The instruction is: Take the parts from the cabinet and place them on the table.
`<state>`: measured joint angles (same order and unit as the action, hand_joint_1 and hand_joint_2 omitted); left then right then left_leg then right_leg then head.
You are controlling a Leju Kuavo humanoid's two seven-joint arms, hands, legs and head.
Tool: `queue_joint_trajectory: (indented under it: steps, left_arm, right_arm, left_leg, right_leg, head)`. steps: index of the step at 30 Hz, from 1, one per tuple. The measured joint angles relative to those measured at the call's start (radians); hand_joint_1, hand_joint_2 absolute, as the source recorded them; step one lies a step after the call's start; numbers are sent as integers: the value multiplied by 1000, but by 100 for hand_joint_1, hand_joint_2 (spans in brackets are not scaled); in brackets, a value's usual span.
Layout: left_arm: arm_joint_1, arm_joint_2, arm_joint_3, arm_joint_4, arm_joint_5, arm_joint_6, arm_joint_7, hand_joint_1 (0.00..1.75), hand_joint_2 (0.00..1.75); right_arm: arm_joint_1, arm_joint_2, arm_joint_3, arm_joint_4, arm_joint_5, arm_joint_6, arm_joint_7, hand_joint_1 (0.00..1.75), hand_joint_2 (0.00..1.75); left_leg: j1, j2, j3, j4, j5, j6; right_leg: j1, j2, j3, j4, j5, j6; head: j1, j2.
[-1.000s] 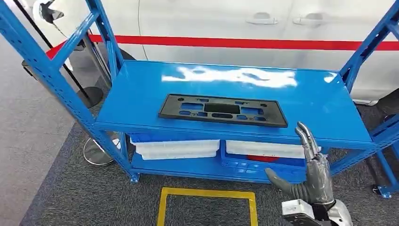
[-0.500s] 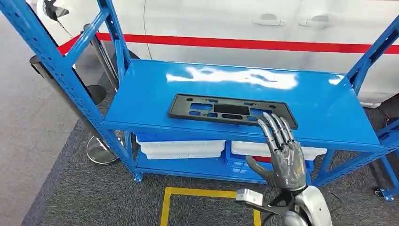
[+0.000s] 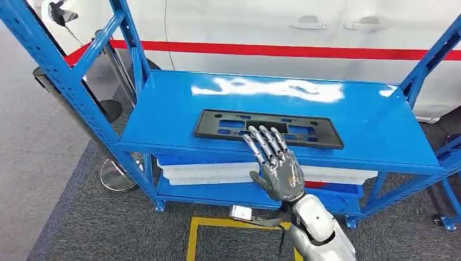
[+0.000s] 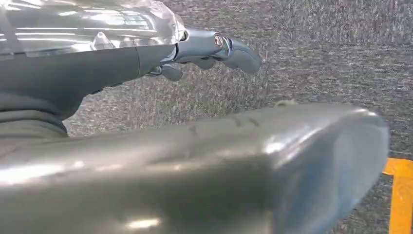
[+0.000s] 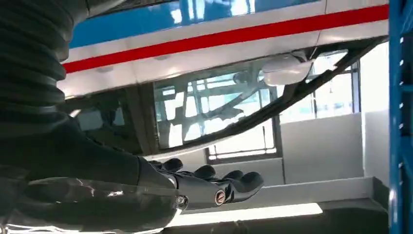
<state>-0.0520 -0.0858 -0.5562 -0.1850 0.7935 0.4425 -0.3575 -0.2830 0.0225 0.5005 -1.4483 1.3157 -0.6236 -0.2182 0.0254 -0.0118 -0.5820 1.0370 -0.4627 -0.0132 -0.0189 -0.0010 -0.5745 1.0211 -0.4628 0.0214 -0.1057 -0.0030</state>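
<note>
A black plastic part (image 3: 269, 129), long and flat with cut-out slots, lies on the top shelf (image 3: 359, 117) of a blue metal cabinet (image 3: 81, 103), near the shelf's front edge and roughly midway along it; the right hand (image 3: 277, 166) is raised in front of that edge with its fingers (image 3: 261, 140) straight and slightly apart, holding nothing, the fingertips overlapping the near edge of the part in the head view, though whether they touch it cannot be told; in the right wrist view the same hand (image 5: 195, 187) shows dark fingers stretched out flat with nothing between them. On the lower shelf sit white trays (image 3: 206, 173) side by side, with something red (image 3: 315, 185) showing below the right one; behind the cabinet stands a white car (image 3: 326, 32) with a red barrier belt in front of it; a yellow taped square (image 3: 191, 239) marks the grey carpet in front. The left hand (image 4: 214, 48) appears in its wrist view over grey carpet, fingers loosely curled; whether it is closed cannot be told.
</note>
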Motion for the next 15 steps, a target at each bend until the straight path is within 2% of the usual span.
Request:
queue_joint_trajectory:
  steps: [1,2,4,5,6,8,9,10,11,12,13,14,15]
  left_arm:
    - [0,0,0,0,2,-1,-2,0,0]
    - [2,0,0,0,3,-3,-4,0,0]
    - [1,-1,0,0,7,-6,-7,0,0]
    - [0,-1,0,0,10,-8,-10,0,0]
    - [-2,-1,0,0,11,-11,-11,0,0]
    - [-1,-3,0,0,14,-14,-13,0,0]
    - [0,-5,0,0,16,-16,-13,0,0]
    - [0,-5,0,0,18,-18,-14,0,0]
    - [0,-6,0,0,19,-19,-14,0,0]
    - [-1,-6,0,0,21,-21,-16,0,0]
    - [-1,-8,0,0,21,-21,-16,0,0]
    - [-1,-15,0,0,23,-22,-16,0,0]
    - [-4,-14,0,0,24,-23,-16,0,0]
  right_arm:
    - [-19,8,3,32,0,-7,-3,0,175]
    - [-40,16,3,62,2,-10,-6,0,175]
    - [-74,29,11,122,0,-16,-18,0,175]
    - [-96,34,15,152,-5,-22,-26,0,175]
    - [-118,41,17,185,-8,-25,-29,0,175]
    - [-148,53,18,257,-12,-30,-44,0,175]
    - [-162,58,19,296,-15,-31,-51,0,175]
    - [-175,64,20,325,-20,-33,-58,0,175]
    - [-190,70,21,352,-23,-35,-64,0,175]
    - [-212,80,21,389,-26,-38,-72,0,175]
    - [-231,87,22,412,-27,-40,-78,0,175]
    - [-253,93,22,441,-30,-44,-84,0,175]
    - [-275,103,22,477,-34,-46,-92,0,175]
  left_leg:
    - [-1,0,-4,2,0,7]
    - [-6,0,-5,3,1,15]
    - [-2,1,-1,-5,7,32]
    - [-3,2,-1,-5,6,37]
    - [-5,2,-2,-5,6,42]
    - [-11,2,-2,-5,4,46]
    - [-15,2,0,-5,4,48]
    - [-20,0,2,-5,3,49]
    - [-24,-1,5,-5,1,52]
    - [-31,-1,11,-5,-1,53]
    - [-33,-1,14,-6,-3,55]
    - [-33,0,14,-7,-4,54]
    - [-36,1,10,-5,-5,50]
  right_leg:
    - [3,0,-1,-2,3,5]
    - [-2,0,0,-6,6,10]
    - [-7,-1,-2,5,-7,20]
    - [-7,-1,-22,45,-31,20]
    - [-5,0,-60,121,-68,20]
    - [-2,0,-148,289,-125,19]
    - [-1,0,-172,325,-123,15]
    - [1,0,-171,308,-97,9]
    - [8,0,-148,249,-54,-1]
    - [14,0,-102,145,4,-18]
    - [22,1,-68,66,43,-35]
    - [28,-1,-49,31,31,-57]
    - [30,-3,-47,9,33,-57]
  head:
    - [0,0]
    - [0,0]
    - [0,0]
    - [0,0]
    - [0,0]
    - [0,0]
    - [0,0]
    - [0,0]
    - [0,0]
    - [0,0]
    - [0,0]
    - [0,0]
    - [0,0]
